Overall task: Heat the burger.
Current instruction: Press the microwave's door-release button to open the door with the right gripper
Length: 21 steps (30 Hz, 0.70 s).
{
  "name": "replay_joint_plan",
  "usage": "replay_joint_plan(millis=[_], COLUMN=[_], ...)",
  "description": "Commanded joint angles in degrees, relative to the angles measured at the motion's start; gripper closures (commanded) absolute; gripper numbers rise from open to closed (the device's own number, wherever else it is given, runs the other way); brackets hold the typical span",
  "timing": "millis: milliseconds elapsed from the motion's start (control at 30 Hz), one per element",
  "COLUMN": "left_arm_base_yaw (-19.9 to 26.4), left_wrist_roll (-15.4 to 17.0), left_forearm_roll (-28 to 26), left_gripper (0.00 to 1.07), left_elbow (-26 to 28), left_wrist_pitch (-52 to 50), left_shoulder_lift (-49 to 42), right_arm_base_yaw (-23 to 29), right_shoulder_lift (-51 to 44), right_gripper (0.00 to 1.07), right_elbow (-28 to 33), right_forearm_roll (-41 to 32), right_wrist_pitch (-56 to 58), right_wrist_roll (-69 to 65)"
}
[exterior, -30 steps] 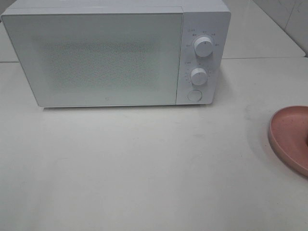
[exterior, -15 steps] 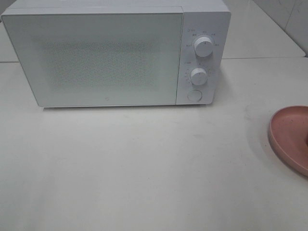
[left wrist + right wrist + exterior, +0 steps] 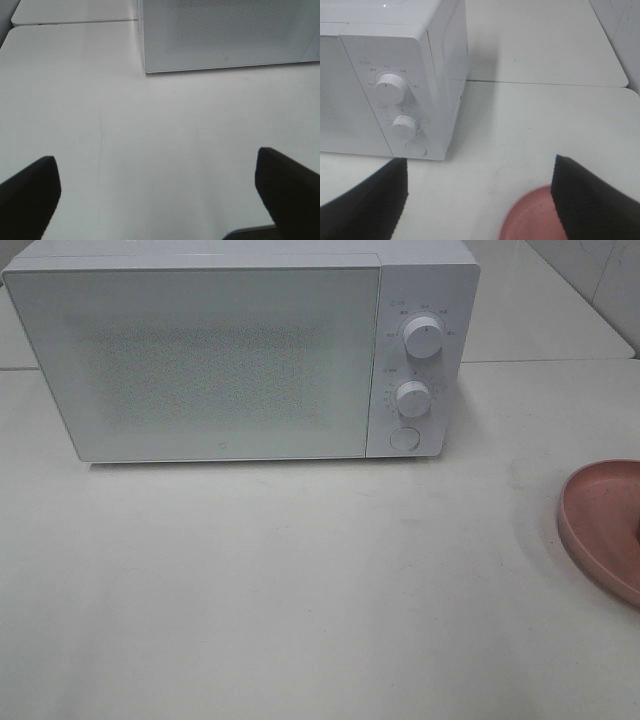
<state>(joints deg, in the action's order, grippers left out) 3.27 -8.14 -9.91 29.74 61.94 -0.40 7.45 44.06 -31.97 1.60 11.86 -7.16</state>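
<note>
- Soft, even, bright light fills all views; the white table point(image 3: 300, 590) looks pale and slightly washed out.
- The microwave point(image 3: 220, 360) throws a faint, soft-edged shadow along its front and right side.
- Its door mesh shows grainy speckle in the high view.
- The plate point(image 3: 568, 525) has a dim shadow on its left.
- In the greyer left wrist view, the fingers point(image 3: 30, 195) of the left gripper point(image 3: 157, 195) are black, with blurred edges.

The plate point(image 3: 600, 518) is running off the right edge of the high view, and in the right wrist view a finger point(image 3: 590, 200) of the right gripper point(image 3: 480, 200) is covering part of it. The microwave point(image 3: 220, 360) is getting cropped along its top in the high view, and the print around its dials point(image 3: 424, 337) is showing too small to read.
</note>
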Motion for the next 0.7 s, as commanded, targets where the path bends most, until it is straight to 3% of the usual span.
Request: replay_joint_plan(millis=[33, 400, 700], left_arm_base_yaw=[0.1, 0.1, 0.1], left_wrist_roll=[0.5, 0.5, 0.5], left_forearm_roll=[-0.3, -0.3, -0.3], left_gripper=[0.09, 0.09, 0.09], left_elbow=[0.0, 0.0, 0.0], left_wrist_pitch=[-0.3, -0.3, -0.3], left_shoulder_lift=[-1.3, -1.3, -1.3], right_arm_base_yaw=[-0.1, 0.0, 0.1], right_shoulder_lift=[1.6, 8.3, 13.5], right_gripper=[0.32, 0.32, 0.32], right_elbow=[-0.5, 6.8, 14.8], right_forearm_roll=[0.2, -0.5, -10.8], right_wrist_pitch=[-4.1, -26.1, -46.5], right_wrist_roll=[0.1, 1.2, 9.2])
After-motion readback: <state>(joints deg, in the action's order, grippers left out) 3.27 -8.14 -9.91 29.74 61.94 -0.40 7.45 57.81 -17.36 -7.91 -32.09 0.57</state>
